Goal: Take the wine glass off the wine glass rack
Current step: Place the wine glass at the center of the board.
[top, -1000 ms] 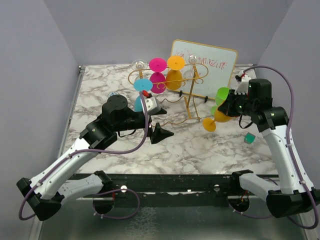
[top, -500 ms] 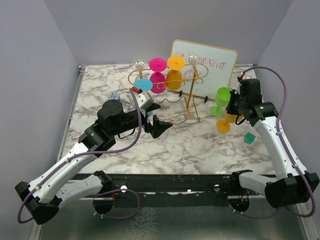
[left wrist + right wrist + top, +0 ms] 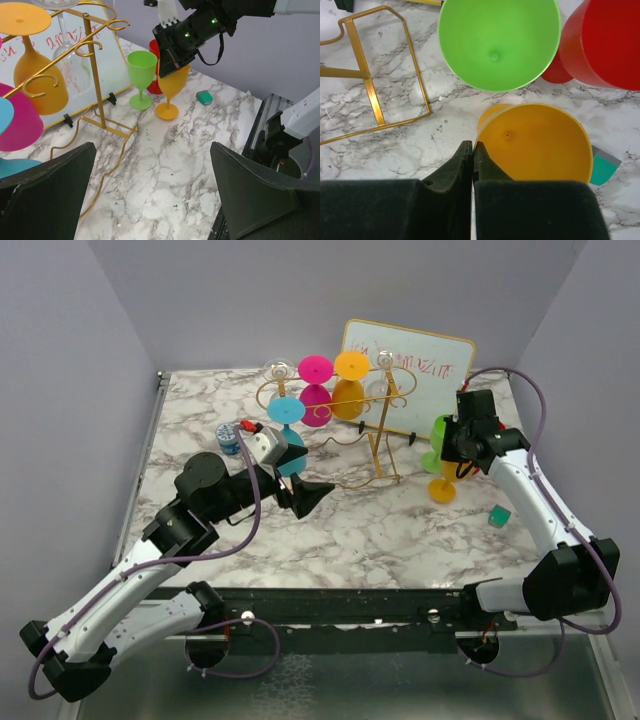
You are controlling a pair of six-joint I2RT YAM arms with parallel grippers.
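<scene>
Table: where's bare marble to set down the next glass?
Free: front-centre marble between the left pincer, the rack base and the standing orange glass; also the far-left corner behind the blue can. Crowded: right side, where green glass, red glass and teal block cluster.

Top camera looks down from behind. Both wrist cameras see the upright orange glass (image 3: 535, 150): far past left pincer (image 3: 152, 150), close under right pincer (image 3: 472, 146).
</scene>
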